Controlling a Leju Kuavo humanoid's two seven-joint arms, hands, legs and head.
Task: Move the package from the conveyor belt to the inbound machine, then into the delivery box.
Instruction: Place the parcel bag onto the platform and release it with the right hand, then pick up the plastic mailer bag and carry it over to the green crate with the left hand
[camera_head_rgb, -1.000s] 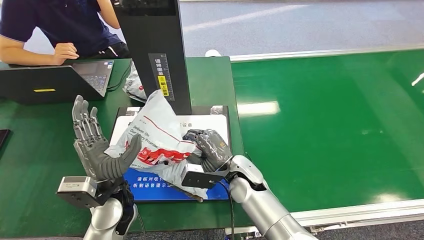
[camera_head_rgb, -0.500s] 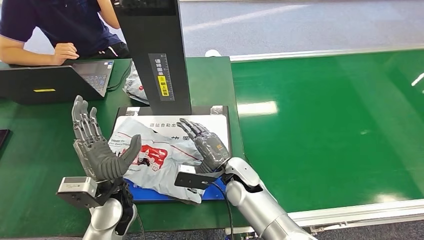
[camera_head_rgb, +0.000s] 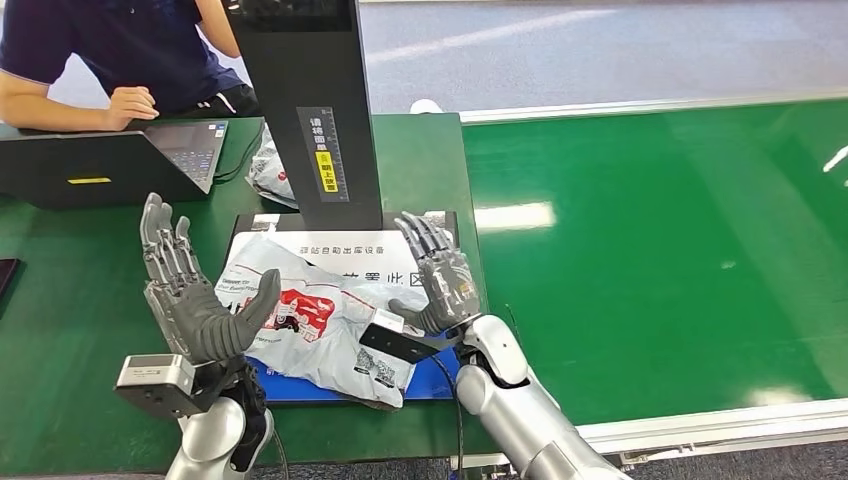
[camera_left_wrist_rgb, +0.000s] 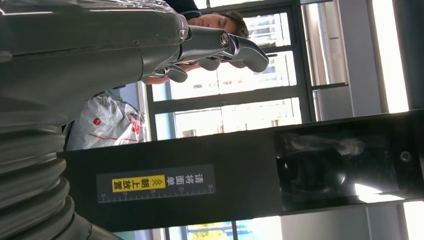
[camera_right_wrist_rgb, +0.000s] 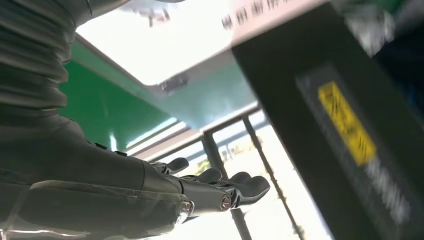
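The package (camera_head_rgb: 320, 320), a crumpled grey and white mail bag with red print, lies flat on the white tray (camera_head_rgb: 440, 250) of the inbound machine (camera_head_rgb: 310, 110). The left hand (camera_head_rgb: 190, 290) and right hand (camera_head_rgb: 440, 280) stand upright on either side of it, fingers spread, holding nothing.

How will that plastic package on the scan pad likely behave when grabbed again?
The package is crumpled and sagging flat on the pad, so it probably flops and folds in a grip. Its glossy film looks slippery. It seems light, likely sliding if pushed.
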